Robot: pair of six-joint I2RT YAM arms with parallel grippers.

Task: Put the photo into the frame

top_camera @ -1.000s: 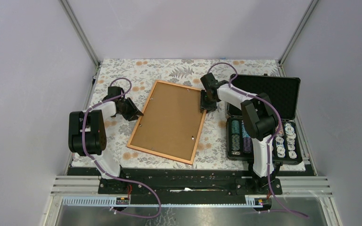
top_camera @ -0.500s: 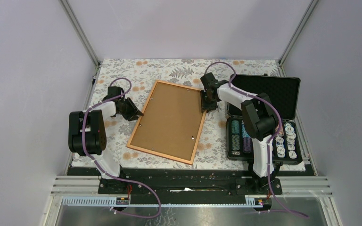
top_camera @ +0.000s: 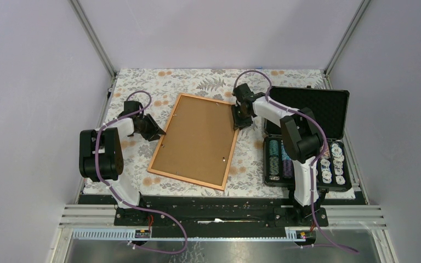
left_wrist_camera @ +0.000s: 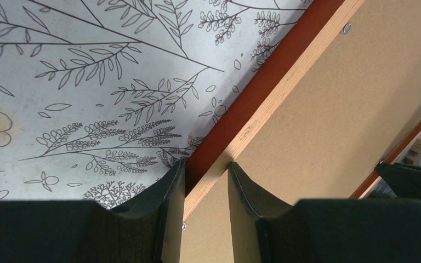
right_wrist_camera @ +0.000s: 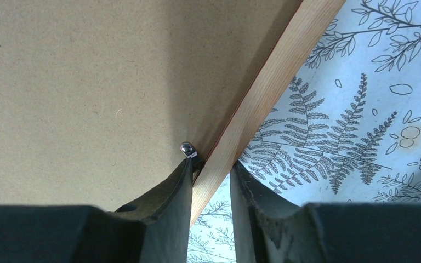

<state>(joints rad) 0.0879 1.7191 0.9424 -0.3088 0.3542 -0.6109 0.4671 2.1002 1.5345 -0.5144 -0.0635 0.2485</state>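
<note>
The orange-brown frame lies face down in the middle of the table, with the brown backing board inside it. The photo is hidden. My left gripper is shut on the frame's left rail; in the left wrist view its fingers straddle the rail. My right gripper is shut on the right rail near the far corner; in the right wrist view the rail runs between the fingertips, beside a small metal clip.
An open black case of chips stands close to the right of the frame, its lid lying back behind it. A floral cloth covers the table. Metal posts and walls enclose the back and sides.
My right gripper has shifted a little toward the far end of the frame's right rail. My left gripper has hardly moved. The frame has barely moved.
</note>
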